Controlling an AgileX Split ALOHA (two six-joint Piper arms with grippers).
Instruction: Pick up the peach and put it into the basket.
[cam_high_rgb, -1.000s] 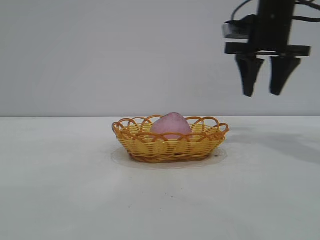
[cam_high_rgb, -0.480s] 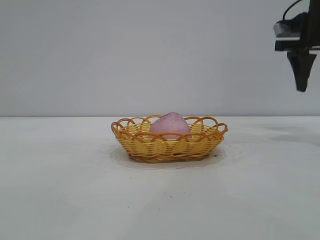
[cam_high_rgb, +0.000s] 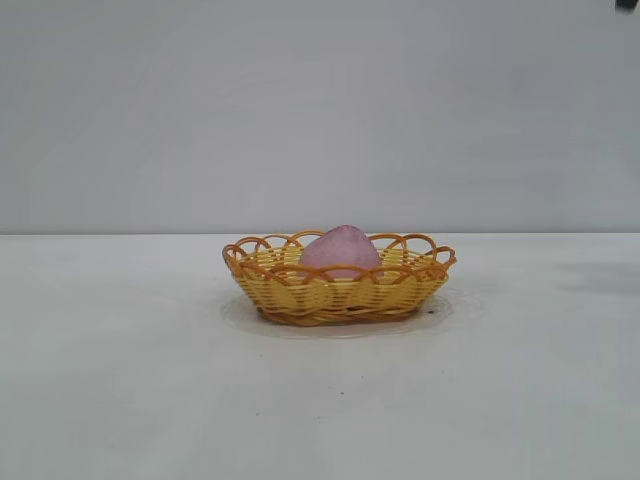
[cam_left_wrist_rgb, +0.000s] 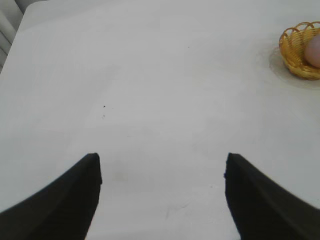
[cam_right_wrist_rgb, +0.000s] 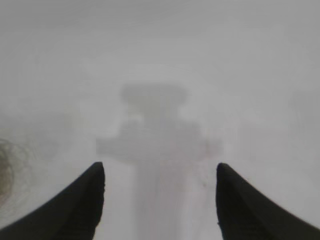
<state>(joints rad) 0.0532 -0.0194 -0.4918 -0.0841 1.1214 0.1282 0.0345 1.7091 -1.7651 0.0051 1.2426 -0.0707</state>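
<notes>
The dusty-pink peach (cam_high_rgb: 341, 250) rests inside the yellow-orange wicker basket (cam_high_rgb: 300, 290) at the middle of the white table. The left wrist view catches the basket (cam_left_wrist_rgb: 295, 52) and an edge of the peach (cam_left_wrist_rgb: 315, 51) far off to one side. My left gripper (cam_left_wrist_rgb: 161, 162) hangs open over bare table with nothing between its fingers. My right gripper (cam_right_wrist_rgb: 160, 170) is open too, empty, above its own shadow on the table. Neither gripper shows in the exterior view; only a dark scrap of the right arm (cam_high_rgb: 627, 4) remains at the upper right corner.
A white table (cam_high_rgb: 120, 380) stretches all around the basket, with a plain grey wall behind it. A faint shadow (cam_high_rgb: 600, 277) lies on the table at the right.
My right gripper has risen and swung off to the right, leaving the exterior view almost wholly. The peach and basket have stayed put.
</notes>
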